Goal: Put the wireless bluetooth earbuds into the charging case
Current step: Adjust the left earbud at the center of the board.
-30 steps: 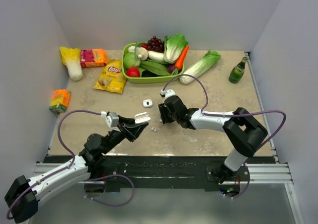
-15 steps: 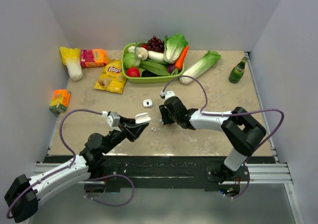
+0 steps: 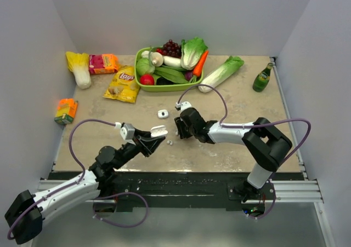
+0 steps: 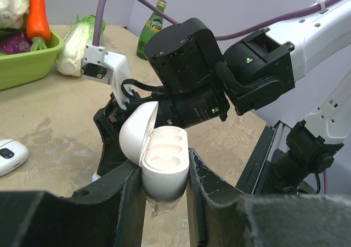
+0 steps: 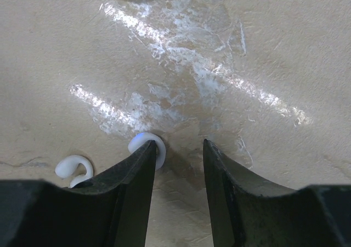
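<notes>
We look into a robotics lab's test cell. Plain grey walls (image 3: 33, 50) box in a beige table (image 3: 236, 102) on three sides. Two robot arms (image 3: 230, 131) are bolted to a black plate (image 3: 181, 181) and an aluminium rail (image 3: 296, 189) at the near edge, trailing purple cables (image 4: 103, 11). A green basket (image 3: 164, 88) of produce, a chip bag (image 3: 123, 84) and a bottle (image 3: 262, 78) sit on the tabletop.

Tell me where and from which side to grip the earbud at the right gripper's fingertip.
Pinch the earbud across its rounded body from straight above: it lies flat on the table. It sits at one tip of the fingers, outside their gap: shift sideways first.
</notes>
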### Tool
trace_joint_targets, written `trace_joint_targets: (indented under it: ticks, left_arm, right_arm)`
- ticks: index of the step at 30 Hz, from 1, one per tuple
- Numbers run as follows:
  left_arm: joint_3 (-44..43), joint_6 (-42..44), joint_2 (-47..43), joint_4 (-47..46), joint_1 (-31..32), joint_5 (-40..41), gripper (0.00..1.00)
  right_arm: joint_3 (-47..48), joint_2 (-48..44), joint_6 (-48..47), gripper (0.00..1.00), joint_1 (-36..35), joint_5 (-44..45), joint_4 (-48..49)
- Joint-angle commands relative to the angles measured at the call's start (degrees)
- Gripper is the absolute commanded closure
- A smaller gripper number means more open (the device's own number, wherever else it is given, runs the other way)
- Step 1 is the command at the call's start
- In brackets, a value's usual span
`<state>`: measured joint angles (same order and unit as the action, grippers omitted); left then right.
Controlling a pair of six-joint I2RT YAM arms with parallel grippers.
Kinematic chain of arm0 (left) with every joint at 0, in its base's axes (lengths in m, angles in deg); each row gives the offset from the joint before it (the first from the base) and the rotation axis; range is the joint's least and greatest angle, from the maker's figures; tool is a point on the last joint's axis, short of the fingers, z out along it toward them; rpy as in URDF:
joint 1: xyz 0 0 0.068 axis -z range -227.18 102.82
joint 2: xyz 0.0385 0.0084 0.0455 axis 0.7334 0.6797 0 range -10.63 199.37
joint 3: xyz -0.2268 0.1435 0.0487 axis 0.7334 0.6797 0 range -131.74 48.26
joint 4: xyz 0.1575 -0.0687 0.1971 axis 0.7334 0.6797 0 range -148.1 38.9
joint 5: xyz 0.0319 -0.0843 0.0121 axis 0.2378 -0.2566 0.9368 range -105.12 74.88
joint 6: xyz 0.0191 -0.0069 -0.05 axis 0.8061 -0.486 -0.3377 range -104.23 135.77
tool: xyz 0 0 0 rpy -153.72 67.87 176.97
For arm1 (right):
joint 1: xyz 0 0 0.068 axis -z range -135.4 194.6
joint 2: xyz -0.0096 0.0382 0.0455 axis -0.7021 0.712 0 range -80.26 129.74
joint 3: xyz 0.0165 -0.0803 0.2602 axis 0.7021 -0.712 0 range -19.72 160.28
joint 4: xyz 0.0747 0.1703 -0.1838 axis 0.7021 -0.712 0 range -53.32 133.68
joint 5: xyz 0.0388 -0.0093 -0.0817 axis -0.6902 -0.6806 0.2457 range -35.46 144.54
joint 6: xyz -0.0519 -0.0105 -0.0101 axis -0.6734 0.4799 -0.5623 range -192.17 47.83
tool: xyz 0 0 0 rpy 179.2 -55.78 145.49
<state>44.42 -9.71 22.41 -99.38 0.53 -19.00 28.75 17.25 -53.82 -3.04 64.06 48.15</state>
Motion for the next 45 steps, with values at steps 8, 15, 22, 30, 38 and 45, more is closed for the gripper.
trace_joint_targets:
  ticks: [8,15,22,30,38,45]
  left_arm:
    - [0.0,-0.4,0.3,-3.9,0.2,-1.2,1.0]
    - [0.0,-0.5,0.3,-4.0,0.2,-1.4,1.0]
    - [0.1,-0.5,-0.1,-3.7,0.2,-1.4,1.0]
    - [0.1,-0.5,-0.3,-3.5,0.2,-1.1,1.0]
    - [0.1,-0.5,0.0,-4.2,0.2,-0.4,1.0]
    - [0.3,-1.0,1.0,-5.1,0.2,-0.9,1.0]
  right_arm:
    - [0.8,1.2,-1.8,0.57,-2.2,-0.3,0.6]
    - [0.7,1.2,-2.2,0.64,-4.1,-1.7,1.3]
    - [-0.1,1.4,-0.9,0.77,-4.2,-1.8,1.8]
    - [-0.9,-0.3,0.4,0.97,-4.3,-1.1,2.3]
    - [-4.6,-6.4,2.6,1.0,-4.3,1.7,3.9]
    - [-3.8,-6.5,2.8,0.82,-4.2,1.1,2.9]
